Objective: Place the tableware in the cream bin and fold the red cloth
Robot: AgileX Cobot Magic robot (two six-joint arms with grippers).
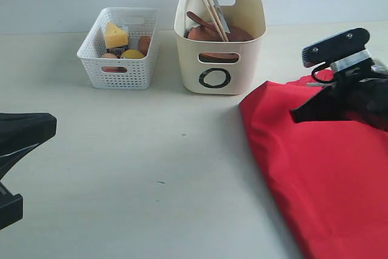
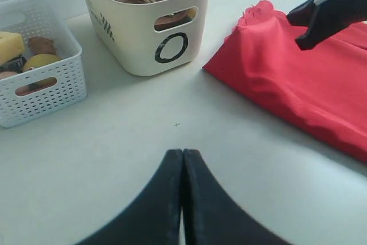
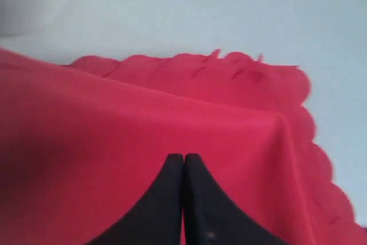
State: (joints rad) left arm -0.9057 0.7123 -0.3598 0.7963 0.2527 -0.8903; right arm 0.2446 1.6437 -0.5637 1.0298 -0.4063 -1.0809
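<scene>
The cream bin [image 1: 242, 59] stands at the back of the table and holds the tableware. Thin chopsticks [image 1: 206, 1] stick out of its top, and a brown plate [image 1: 237, 33], a wooden spoon [image 1: 196, 19] and a metal blade [image 1: 219, 21] show inside. The red cloth [image 1: 321, 174] lies in layers on the right, its scalloped edge [image 3: 189, 64] towards the back. Over the cloth's upper part, my right gripper [image 3: 183, 156] is shut with no fabric seen between its fingers. My left gripper [image 2: 182, 152] is shut and empty above bare table, at the left [image 1: 51, 124].
A white lattice basket [image 1: 121, 71] with a cheese wedge [image 1: 115, 34] and other food stands left of the cream bin [image 2: 137, 44]. Bare tabletop [image 1: 157, 168] lies between the two arms. The wall runs close behind the bins.
</scene>
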